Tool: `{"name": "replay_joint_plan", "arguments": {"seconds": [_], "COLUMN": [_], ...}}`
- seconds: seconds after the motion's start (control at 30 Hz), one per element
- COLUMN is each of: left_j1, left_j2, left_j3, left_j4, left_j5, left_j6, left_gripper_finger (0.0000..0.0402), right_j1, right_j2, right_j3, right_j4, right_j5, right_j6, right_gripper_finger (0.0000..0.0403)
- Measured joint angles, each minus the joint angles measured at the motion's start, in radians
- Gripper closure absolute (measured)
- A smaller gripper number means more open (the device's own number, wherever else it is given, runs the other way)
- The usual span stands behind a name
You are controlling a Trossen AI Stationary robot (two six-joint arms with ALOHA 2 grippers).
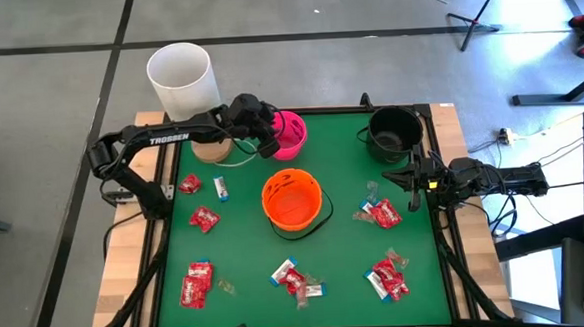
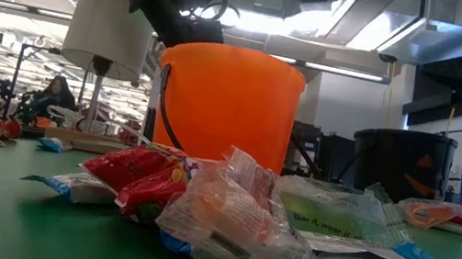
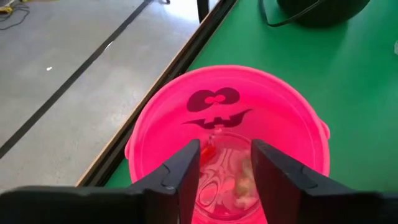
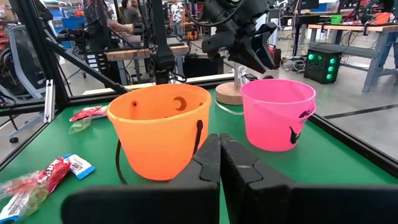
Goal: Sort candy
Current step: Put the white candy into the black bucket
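Green felt covers my desk point(image 1: 248, 271), which stands on a grey concrete floor, with a workshop of benches and a seated person point(image 2: 57, 93) visible beyond it. My left end effector point(image 1: 271, 143) hangs over the pink bucket point(image 1: 288, 134) at the far edge of the desk, its fingers point(image 3: 183, 171) apart with nothing between them. Looking down past them, I see the bucket's inner wall with a dark grinning face printed on it and a few pale sweets point(image 3: 239, 186) lying on its bottom. My right end effector point(image 1: 413, 182) waits at the right edge of the desk, near the black bucket point(image 1: 392, 130), with its fingers point(image 4: 208, 165) pressed together and empty.

An orange bucket point(image 1: 292, 201) stands in the middle of the desk, its black handle down. A white lamp stands on the desk at the far left corner.

Candy lies scattered around the orange bucket. Two red packets point(image 1: 204, 219) and a small white-and-blue one point(image 1: 221, 188) lie to its left, another red packet point(image 1: 195, 285) at the near left corner, a small heap point(image 1: 296, 280) near the front edge, a heap point(image 1: 379, 213) to its right just beside my right end effector, and one more point(image 1: 389, 277) at the near right.
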Motion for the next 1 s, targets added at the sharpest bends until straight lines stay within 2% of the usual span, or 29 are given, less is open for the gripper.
{"name": "replay_joint_plan", "arguments": {"seconds": [0.5, 0.77, 1.0], "left_j1": [-0.060, -0.147, -0.193], "left_j2": [-0.144, -0.240, -0.264], "left_j3": [0.000, 0.000, 0.000], "left_j4": [-0.028, -0.151, -0.221], "left_j5": [-0.016, -0.156, -0.191], "left_j6": [0.019, 0.027, -0.002], "left_gripper_finger": [0.0260, 0.0260, 0.0260], "right_j1": [0.000, 0.000, 0.000], "right_j2": [0.000, 0.000, 0.000], "right_j3": [0.000, 0.000, 0.000], "right_j4": [-0.003, -0.004, -0.004], "right_j5": [0.000, 0.000, 0.000], "right_j6": [0.000, 0.000, 0.000], "right_gripper_finger": [0.0402, 0.0402, 0.0402]}}
